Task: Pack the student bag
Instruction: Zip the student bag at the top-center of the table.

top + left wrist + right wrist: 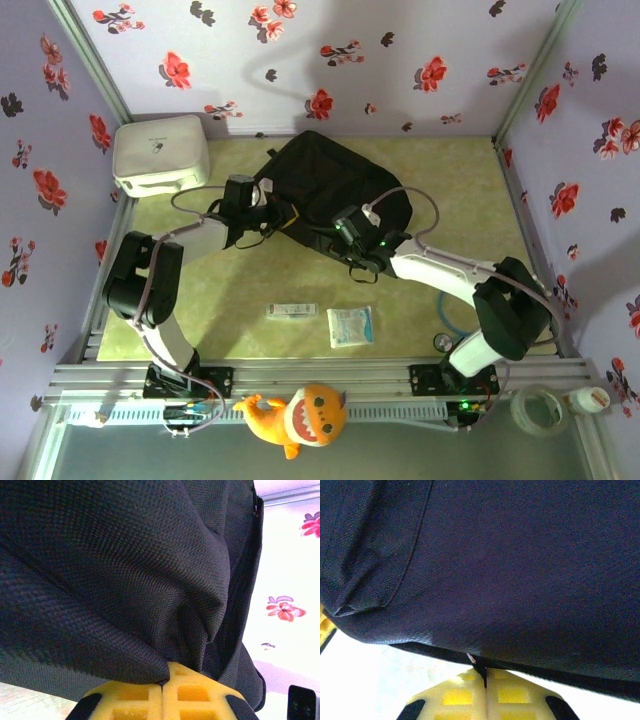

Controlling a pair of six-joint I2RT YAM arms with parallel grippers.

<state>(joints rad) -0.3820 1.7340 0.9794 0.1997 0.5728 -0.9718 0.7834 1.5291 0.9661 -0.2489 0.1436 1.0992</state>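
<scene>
The student bag [335, 190] lies at the middle of the counter's [240, 290] far edge, a black, slumped heap of fabric. The left gripper [163, 679] is in at the bag's left side, its yellow fingers pressed together with a fold of black cloth nipped between the tips. The right gripper [485, 672] is on the bag's near side, also squeezed tight, pinching a thin bit of the lower edge. A white box [160, 152] sits in the far-left corner, near the bag. A slim packet [292, 311] and a square pouch [350, 326] lie side by side toward the near edge, well apart from the bag.
</scene>
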